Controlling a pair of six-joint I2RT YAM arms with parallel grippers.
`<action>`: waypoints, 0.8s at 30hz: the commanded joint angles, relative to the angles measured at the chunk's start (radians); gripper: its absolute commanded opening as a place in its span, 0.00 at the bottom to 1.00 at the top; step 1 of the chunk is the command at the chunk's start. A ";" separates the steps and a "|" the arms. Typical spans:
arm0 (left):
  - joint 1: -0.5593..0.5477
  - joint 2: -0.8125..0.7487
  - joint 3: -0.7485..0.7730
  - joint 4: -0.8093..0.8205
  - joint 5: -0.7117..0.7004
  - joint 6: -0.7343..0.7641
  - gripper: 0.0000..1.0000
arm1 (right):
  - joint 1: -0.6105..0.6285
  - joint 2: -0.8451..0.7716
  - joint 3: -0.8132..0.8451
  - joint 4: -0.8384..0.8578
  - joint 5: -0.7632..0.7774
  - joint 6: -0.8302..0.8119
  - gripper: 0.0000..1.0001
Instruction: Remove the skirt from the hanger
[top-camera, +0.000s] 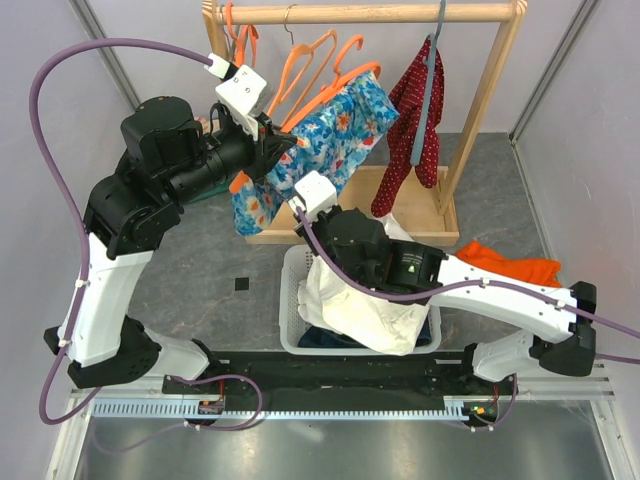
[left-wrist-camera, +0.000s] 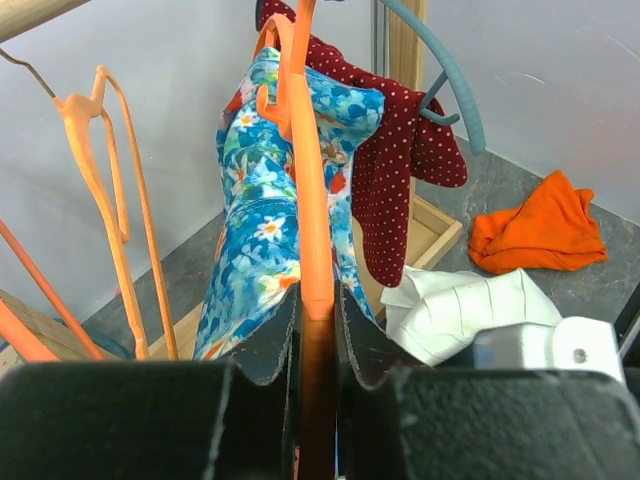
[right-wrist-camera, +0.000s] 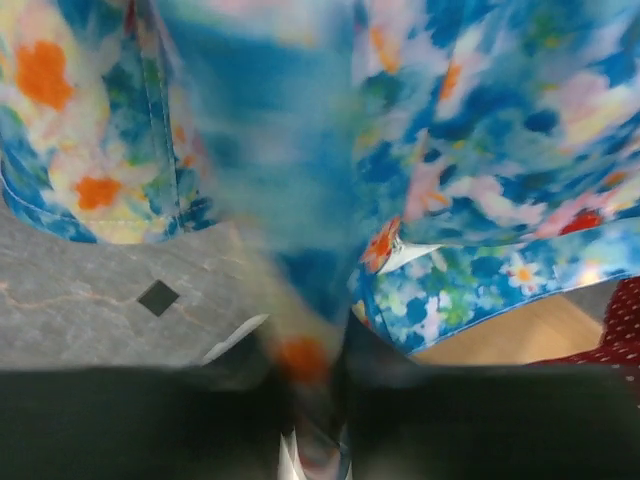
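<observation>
Blue floral skirt (top-camera: 345, 125) draped on the orange hanger (left-wrist-camera: 308, 190) below the wooden rail (top-camera: 380, 12), left tool (left-wrist-camera: 318, 345) clamped on the hanger's arm, right tool (right-wrist-camera: 310, 375) apparently pinching the skirt's hem, view blurred, white basket (top-camera: 290, 300) on the worktop (top-camera: 200, 260) beneath.

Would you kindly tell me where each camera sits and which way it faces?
Top external: above and behind, looking down on the rack, left arm and right arm.
Left wrist: behind the left fingers, facing the orange hanger they clamp.
Right wrist: behind the right fingers, close against the floral garment.
All three share that garment.
</observation>
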 joint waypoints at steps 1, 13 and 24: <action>-0.003 -0.010 0.019 0.077 0.003 -0.018 0.02 | 0.006 -0.002 0.107 0.022 0.002 0.021 0.00; -0.002 0.043 -0.052 0.109 -0.135 0.021 0.02 | 0.007 -0.503 0.224 0.008 -0.322 0.186 0.00; -0.002 0.109 -0.003 0.126 -0.219 0.022 0.02 | 0.007 -0.496 0.288 -0.141 -0.447 0.276 0.00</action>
